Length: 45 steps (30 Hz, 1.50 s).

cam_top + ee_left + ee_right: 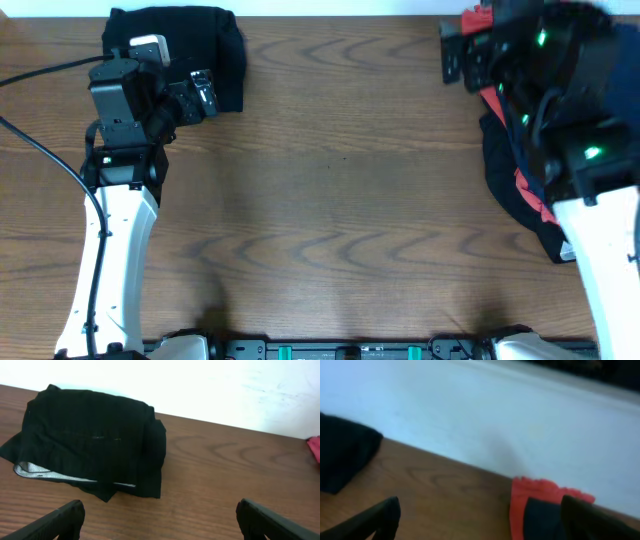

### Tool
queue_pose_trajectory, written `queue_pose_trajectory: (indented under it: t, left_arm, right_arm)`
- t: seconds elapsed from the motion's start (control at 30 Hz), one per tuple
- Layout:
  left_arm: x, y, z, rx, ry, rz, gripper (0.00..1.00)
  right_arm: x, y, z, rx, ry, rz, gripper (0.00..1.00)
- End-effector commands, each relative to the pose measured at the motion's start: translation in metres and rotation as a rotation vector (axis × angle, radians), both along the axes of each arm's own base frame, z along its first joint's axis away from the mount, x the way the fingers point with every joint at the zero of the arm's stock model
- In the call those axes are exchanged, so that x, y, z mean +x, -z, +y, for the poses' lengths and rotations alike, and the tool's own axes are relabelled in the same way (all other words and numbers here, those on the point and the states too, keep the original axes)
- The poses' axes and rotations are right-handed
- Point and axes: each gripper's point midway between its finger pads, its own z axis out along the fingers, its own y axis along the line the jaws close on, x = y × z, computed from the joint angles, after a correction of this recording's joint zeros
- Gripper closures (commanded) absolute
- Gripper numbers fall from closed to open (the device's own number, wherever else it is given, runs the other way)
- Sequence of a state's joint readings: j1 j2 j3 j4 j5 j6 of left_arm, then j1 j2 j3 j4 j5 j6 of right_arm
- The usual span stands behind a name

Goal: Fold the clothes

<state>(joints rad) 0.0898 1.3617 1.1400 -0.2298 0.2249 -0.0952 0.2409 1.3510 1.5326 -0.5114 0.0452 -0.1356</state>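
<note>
Folded black shorts [200,45] lie at the far left corner of the table, and in the left wrist view [95,440] a strip of pale mesh lining shows at the lower edge. My left gripper [195,95] is open and empty just in front of them, with bare wood between the fingers [160,520]. A heap of navy, coral-red and black garments [520,180] lies at the far right, partly under my right arm. My right gripper [455,50] is open and empty above the table's far right, with the coral-red fabric [540,500] by its right finger.
A brown wooden table [340,200] reaches a white wall along the far edge [225,390]. A black cable [40,150] runs along the left arm. The arm bases [350,350] sit at the front edge.
</note>
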Motion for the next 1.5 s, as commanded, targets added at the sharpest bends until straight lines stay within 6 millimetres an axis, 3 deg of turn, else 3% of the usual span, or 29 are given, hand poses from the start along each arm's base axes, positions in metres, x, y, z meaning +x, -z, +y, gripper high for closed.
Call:
queue_pose_trajectory:
  t: [0.0,0.23,0.63,0.93,1.47]
  left_arm:
    - [0.000,0.004,0.002,0.021,0.000,0.009,0.02]
    - [0.000,0.004,0.002,0.020,0.001,0.009,0.02]
    - [0.000,0.004,0.002,0.020,0.001,0.009,0.02]
    - [0.000,0.004,0.002,0.020,0.001,0.008,0.02]
    - [0.000,0.004,0.002,0.020,0.001,0.009,0.02]
  right_arm:
    - [-0.014,0.029,-0.008,0.017,-0.005,0.004,0.01]
    - [-0.039,0.081,-0.025,0.024,0.027,-0.034,0.01]
    - [-0.099,0.140,-0.040,0.058,0.036,-0.209,0.01]
    - [-0.134,0.172,-0.046,0.075,0.035,-0.292,0.01]
    - [-0.157,0.202,-0.050,0.093,0.033,-0.383,0.01]
